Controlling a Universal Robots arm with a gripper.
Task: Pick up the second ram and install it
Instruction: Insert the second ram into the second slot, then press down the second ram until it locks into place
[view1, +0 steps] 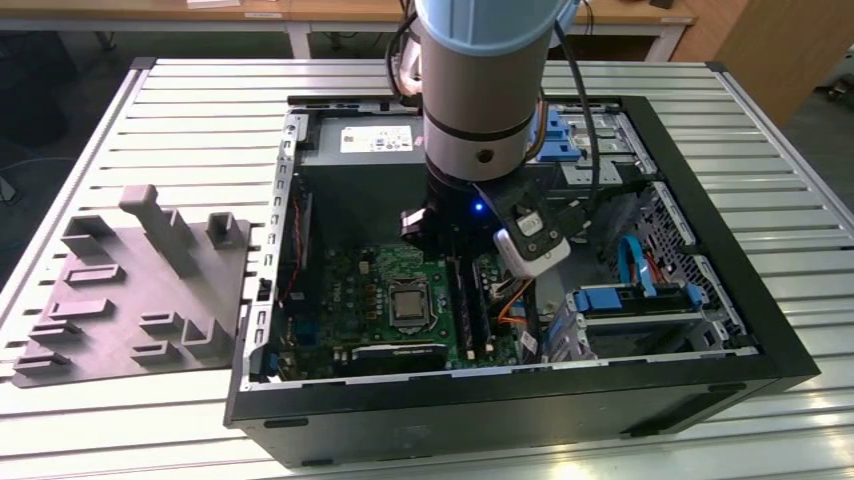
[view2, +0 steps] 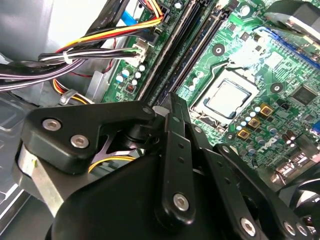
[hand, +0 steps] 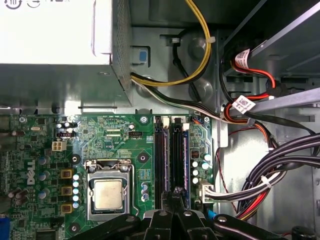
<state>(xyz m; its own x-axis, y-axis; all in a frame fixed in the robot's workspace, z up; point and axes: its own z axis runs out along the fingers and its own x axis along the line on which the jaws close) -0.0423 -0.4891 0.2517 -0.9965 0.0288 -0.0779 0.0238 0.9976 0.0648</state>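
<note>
Second ram (hand: 178, 155), the long thin dark-blue circuit stick, seems to me to be lying lengthwise in one of the two parallel memory slots on the green motherboard (hand: 115, 135), the slot nearer the white cable connector. I see it edge-on in the first wrist view, so I cannot tell whether it is fully seated. The neighbouring slot runs just beside it, on the side of the square silver processor socket (hand: 109, 192).

My black linkage gripper (hand: 175, 197) is down inside the open black computer case (view1: 747, 330), and its fingers are drawn together, tips meeting right over the end of that slot. In the second wrist view the gripper (view2: 171, 100) looks closed the same way, and I cannot make out anything clamped between the pads. Whether the tips actually touch the second ram I cannot tell.

In the exterior view the silver-and-blue arm (view1: 481, 80) stands nearly upright over the middle of the case. The grey metal power supply (hand: 55, 50) sits at the far end of the motherboard, with a bundle of black, yellow and red cables (hand: 280, 160) running past the slots. Outside the case, towards the exterior view's left, the grey moulded plastic tray (view1: 127, 300) lies on the slatted metal table (view1: 200, 110).
</note>
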